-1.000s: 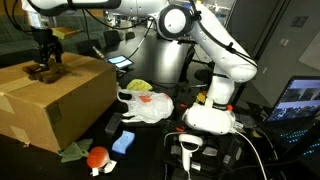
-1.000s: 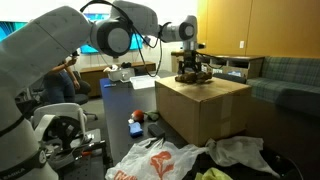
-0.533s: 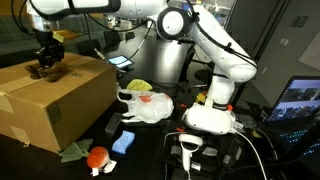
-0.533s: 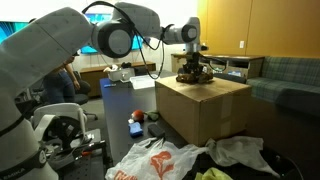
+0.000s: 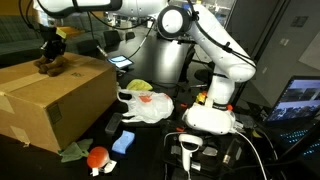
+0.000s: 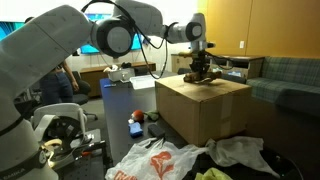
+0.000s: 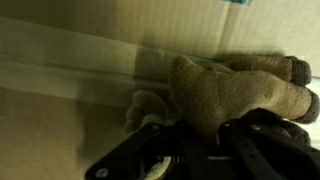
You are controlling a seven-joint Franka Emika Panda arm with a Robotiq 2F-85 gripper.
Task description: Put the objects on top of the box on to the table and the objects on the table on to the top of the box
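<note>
Arm [image 5: 225, 55] outstretched, pincer [image 6: 201, 68] around plush toy [image 7: 240, 90]

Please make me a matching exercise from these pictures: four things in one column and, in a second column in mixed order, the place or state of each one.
Things
1. brown plush toy
2. white plastic bag
3. red round thing
4. box

Places or states
a. on the table, beside a green cloth
b. in the gripper, over the box top
c. on the table, between the box and the robot's base
d. brown cardboard, with tape along its top

Pairs: 1-b, 2-c, 3-a, 4-d
</note>
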